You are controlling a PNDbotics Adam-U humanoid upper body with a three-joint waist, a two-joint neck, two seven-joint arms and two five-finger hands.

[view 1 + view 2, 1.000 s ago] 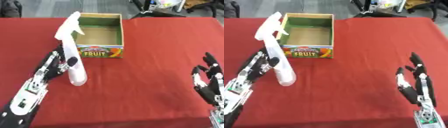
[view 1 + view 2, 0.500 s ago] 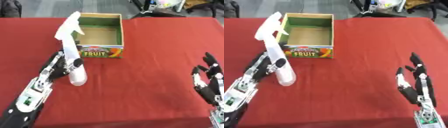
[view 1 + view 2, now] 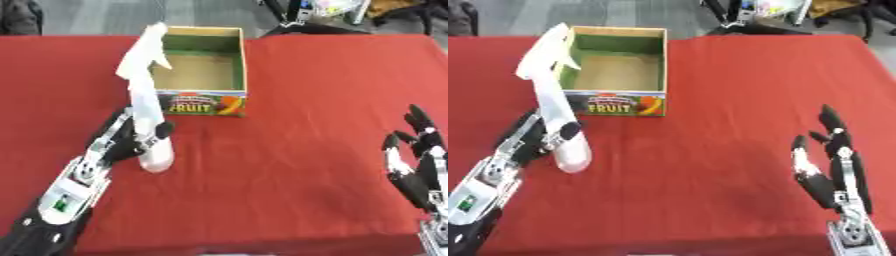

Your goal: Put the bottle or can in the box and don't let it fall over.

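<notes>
A tall white spray bottle (image 3: 147, 105) stands tilted on the red table, its trigger head level with the box's near left corner. My left hand (image 3: 124, 140) is wrapped around the bottle's lower body, thumb across its front and fingers behind it. The cardboard fruit box (image 3: 206, 75), green inside and open at the top, sits just behind and to the right of the bottle; nothing shows inside it. My right hand (image 3: 833, 167) rests open near the lower right corner, fingers pointing up, far from both.
The red table (image 3: 315, 100) stretches wide to the right of the box. Beyond its far edge lie a grey floor and dark chair legs with clutter (image 3: 306, 12).
My left hand has closed in on the bottle and its thumb now lies across the front. The bottle is tilted in the same spot. The right hand has not moved.
</notes>
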